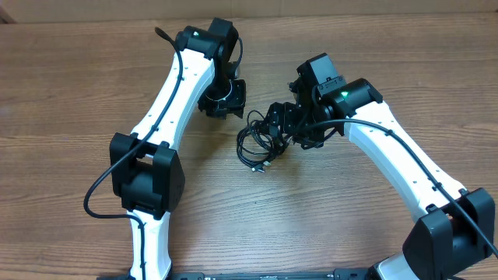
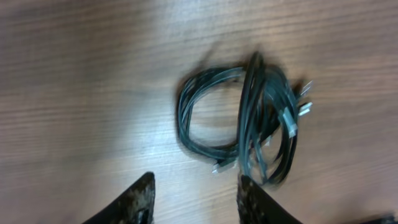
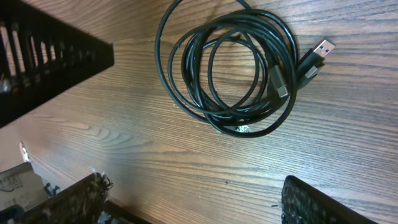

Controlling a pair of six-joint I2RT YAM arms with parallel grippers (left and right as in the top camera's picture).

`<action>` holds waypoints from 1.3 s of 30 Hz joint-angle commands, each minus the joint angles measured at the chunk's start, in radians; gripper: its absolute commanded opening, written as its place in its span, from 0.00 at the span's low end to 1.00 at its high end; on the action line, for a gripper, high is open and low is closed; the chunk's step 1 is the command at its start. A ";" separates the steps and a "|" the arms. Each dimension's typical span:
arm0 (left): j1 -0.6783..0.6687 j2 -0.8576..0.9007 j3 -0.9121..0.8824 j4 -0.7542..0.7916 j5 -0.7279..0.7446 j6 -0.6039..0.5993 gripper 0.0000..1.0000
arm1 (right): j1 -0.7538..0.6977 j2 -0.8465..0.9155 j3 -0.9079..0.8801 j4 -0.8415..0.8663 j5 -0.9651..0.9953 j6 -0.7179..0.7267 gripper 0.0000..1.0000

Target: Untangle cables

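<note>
The cables point(image 1: 257, 144) lie as one tangled bundle of thin black loops on the wooden table, between the two arms. In the left wrist view the bundle point(image 2: 249, 121) lies just beyond my left gripper point(image 2: 196, 199), which is open and empty above bare wood. In the right wrist view the coiled cables point(image 3: 233, 68) show a USB plug point(image 3: 317, 53) at the right. My right gripper point(image 3: 196, 199) is open and empty, a short way from the coil. In the overhead view the left gripper point(image 1: 222, 101) is up-left of the bundle, the right gripper point(image 1: 284, 124) right beside it.
Thick black wires run along both arms, one looping out at the left arm's base point(image 1: 97, 194). The left arm's dark body point(image 3: 50, 56) shows in the right wrist view at upper left. The table's far edge point(image 1: 350, 17) runs along the top.
</note>
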 commanded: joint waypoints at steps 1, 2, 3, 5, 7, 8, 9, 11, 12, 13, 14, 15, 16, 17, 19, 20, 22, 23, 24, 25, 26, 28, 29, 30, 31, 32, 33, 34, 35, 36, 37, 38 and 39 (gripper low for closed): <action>-0.005 -0.028 -0.068 0.070 0.091 -0.062 0.45 | 0.003 0.011 0.021 0.004 0.037 -0.005 0.89; -0.008 -0.028 -0.087 0.085 0.127 -0.061 0.47 | 0.003 0.011 0.021 0.000 0.055 -0.005 0.89; -0.010 -0.028 -0.105 0.097 0.144 -0.060 0.50 | 0.003 0.011 0.021 -0.006 0.071 -0.004 0.90; -0.015 -0.028 -0.149 0.111 0.165 -0.061 0.49 | -0.002 0.011 0.021 -0.023 0.105 -0.004 0.96; -0.018 -0.028 -0.173 0.110 0.165 -0.060 0.43 | -0.002 0.011 0.021 -0.026 0.114 -0.004 0.98; -0.021 -0.028 -0.183 0.106 0.164 -0.060 0.40 | -0.002 0.011 0.021 -0.025 0.114 -0.004 0.99; -0.021 -0.028 -0.186 0.106 0.165 -0.060 0.38 | -0.002 0.011 0.021 -0.025 0.114 -0.004 0.99; -0.021 -0.028 -0.190 0.107 0.165 -0.060 0.39 | -0.002 0.011 0.021 -0.024 0.113 -0.004 0.99; -0.023 -0.028 -0.191 0.109 0.166 -0.061 0.40 | -0.002 0.011 0.021 -0.022 0.112 -0.003 0.99; -0.023 -0.028 -0.190 0.116 0.166 -0.060 0.40 | -0.002 0.011 0.021 -0.022 0.112 -0.004 0.99; -0.026 -0.028 -0.191 0.121 0.170 -0.060 0.39 | -0.002 0.011 0.021 -0.022 0.112 -0.003 0.99; -0.027 -0.028 -0.190 0.126 0.182 -0.060 0.36 | -0.002 0.011 0.021 -0.022 0.112 -0.003 0.99; -0.029 -0.028 -0.190 0.128 0.188 -0.060 0.33 | -0.002 0.011 0.021 -0.022 0.112 -0.003 1.00; -0.032 -0.028 -0.190 0.129 0.186 -0.060 0.31 | -0.002 0.011 0.021 -0.022 0.112 -0.003 1.00; -0.035 -0.028 -0.190 0.129 0.179 -0.060 0.27 | -0.002 0.011 0.021 -0.023 0.112 -0.003 1.00; -0.036 -0.028 -0.191 0.129 0.175 -0.060 0.24 | -0.002 0.011 0.021 -0.023 0.112 -0.003 1.00; -0.037 -0.028 -0.195 0.136 0.176 -0.061 0.20 | -0.002 0.011 0.021 -0.024 0.111 -0.003 1.00; -0.037 -0.028 -0.199 0.141 0.176 -0.063 0.19 | -0.002 0.011 0.021 -0.024 0.111 -0.003 1.00; -0.039 -0.028 -0.205 0.148 0.176 -0.063 0.19 | -0.002 0.011 0.021 -0.024 0.111 -0.003 1.00; -0.041 -0.028 -0.218 0.158 0.176 -0.063 0.20 | -0.002 0.011 0.021 -0.024 0.111 -0.003 1.00; -0.042 -0.028 -0.225 0.159 0.176 -0.063 0.18 | -0.002 0.011 0.021 -0.024 0.111 -0.003 1.00; -0.043 -0.028 -0.237 0.161 0.176 -0.063 0.08 | -0.002 0.011 0.021 -0.025 0.111 -0.003 1.00; -0.043 -0.028 -0.238 0.161 0.176 -0.063 0.04 | -0.002 0.011 0.021 -0.026 0.111 -0.003 1.00; -0.043 -0.028 -0.238 0.160 0.176 -0.063 0.04 | -0.002 0.011 0.021 -0.026 0.111 -0.003 1.00; -0.043 -0.029 -0.237 0.159 0.176 -0.063 0.04 | -0.002 0.011 0.021 -0.026 0.111 -0.003 1.00; -0.041 -0.030 -0.236 0.157 0.176 -0.063 0.04 | -0.002 0.011 0.021 -0.026 0.111 -0.003 1.00; -0.040 -0.030 -0.233 0.152 0.176 -0.063 0.04 | -0.002 0.011 0.021 -0.026 0.111 -0.003 1.00; -0.039 -0.030 -0.226 0.145 0.176 -0.063 0.04 | -0.002 0.011 0.021 -0.026 0.111 -0.003 1.00; -0.039 -0.030 -0.213 0.129 0.176 -0.059 0.04 | -0.002 0.011 0.021 -0.027 0.110 -0.003 1.00; -0.039 -0.030 -0.187 0.096 0.176 -0.054 0.04 | -0.001 0.011 0.021 -0.027 0.107 -0.003 1.00; -0.039 -0.031 -0.129 0.035 0.176 -0.038 0.04 | -0.001 0.011 0.021 -0.027 0.097 -0.003 1.00; -0.039 -0.031 -0.090 -0.005 0.177 -0.031 0.04 | -0.001 0.011 0.021 -0.026 0.090 -0.003 1.00; -0.039 -0.031 -0.048 -0.046 0.181 -0.029 0.04 | -0.001 0.011 0.021 -0.026 0.085 -0.004 1.00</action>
